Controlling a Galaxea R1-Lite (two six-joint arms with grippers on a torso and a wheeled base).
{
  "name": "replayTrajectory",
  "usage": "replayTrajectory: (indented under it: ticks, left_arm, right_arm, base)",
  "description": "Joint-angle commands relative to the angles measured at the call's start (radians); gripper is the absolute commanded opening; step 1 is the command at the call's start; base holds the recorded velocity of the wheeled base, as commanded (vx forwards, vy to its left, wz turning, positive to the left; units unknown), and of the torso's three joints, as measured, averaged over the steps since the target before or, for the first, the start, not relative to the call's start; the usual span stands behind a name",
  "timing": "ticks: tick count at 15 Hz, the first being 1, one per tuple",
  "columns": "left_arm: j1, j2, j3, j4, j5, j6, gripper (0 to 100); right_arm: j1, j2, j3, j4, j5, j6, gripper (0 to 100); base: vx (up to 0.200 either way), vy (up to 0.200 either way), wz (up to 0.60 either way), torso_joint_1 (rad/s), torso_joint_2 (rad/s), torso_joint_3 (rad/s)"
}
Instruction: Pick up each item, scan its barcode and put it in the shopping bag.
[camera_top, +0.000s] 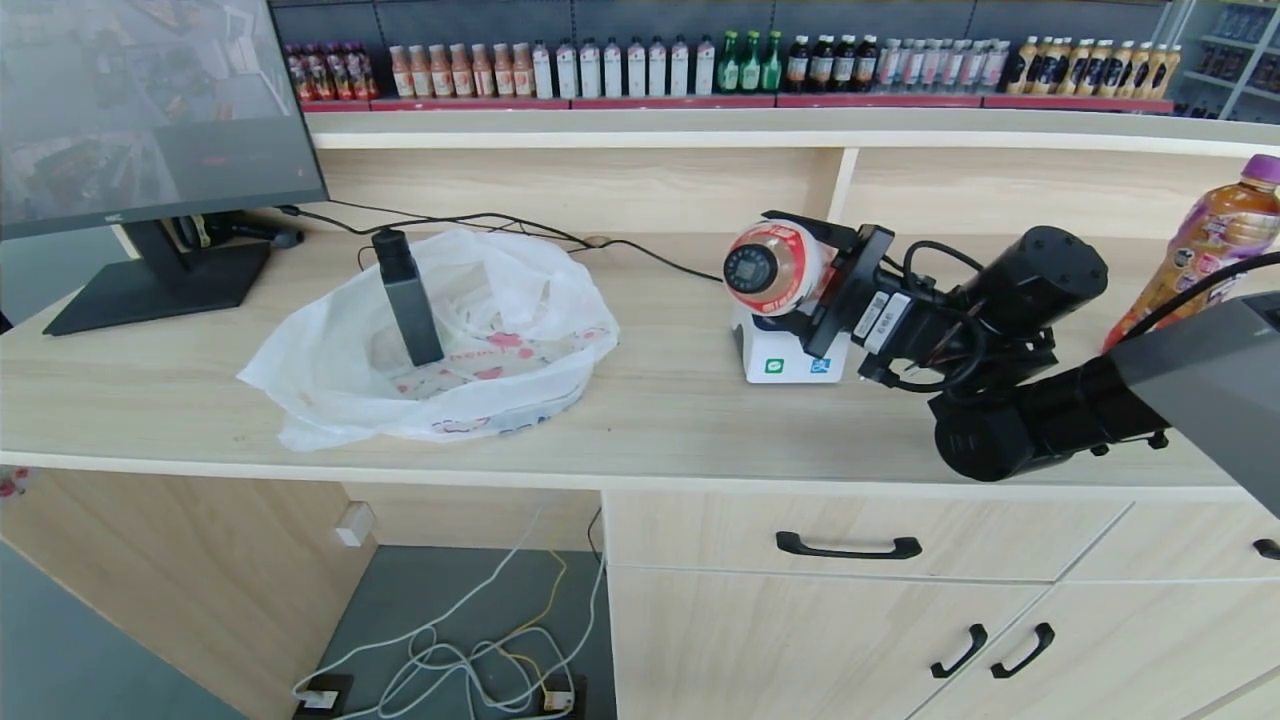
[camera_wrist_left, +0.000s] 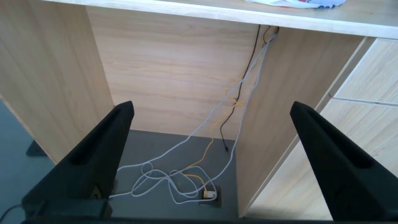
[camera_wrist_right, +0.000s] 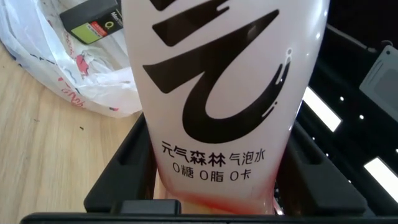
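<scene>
My right gripper (camera_top: 822, 290) is shut on a white and pink drink bottle (camera_top: 775, 268), held on its side with the dark cap pointing toward me. It hangs just above the white barcode scanner (camera_top: 790, 362) on the counter. In the right wrist view the bottle (camera_wrist_right: 224, 74) stands between the dark fingers (camera_wrist_right: 118, 180). The white shopping bag (camera_top: 430, 340) lies open at the left of the counter with a dark box (camera_top: 408, 297) upright in it. My left gripper (camera_wrist_left: 211, 155) is open below the counter edge, holding nothing.
An orange drink bottle (camera_top: 1210, 250) stands at the far right of the counter. A monitor (camera_top: 150, 100) stands at the back left, cables run behind the bag, and more cables (camera_wrist_left: 186, 180) lie on the floor. Shelves of bottles (camera_top: 700, 65) line the back.
</scene>
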Motion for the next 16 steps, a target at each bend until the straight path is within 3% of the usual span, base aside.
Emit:
replayTrajectory:
  ticks: [1, 16]
  left_arm:
    - [0.000, 0.000, 0.000, 0.000, 0.000, 0.000, 100]
    - [0.000, 0.000, 0.000, 0.000, 0.000, 0.000, 100]
  right_arm:
    - [-0.002, -0.001, -0.001, 0.000, 0.000, 0.000, 0]
    - [0.000, 0.022, 0.004, 0.000, 0.000, -0.002, 0]
  base:
    - [0.000, 0.000, 0.00, 0.000, 0.00, 0.000]
    - [0.000, 0.000, 0.00, 0.000, 0.00, 0.000]
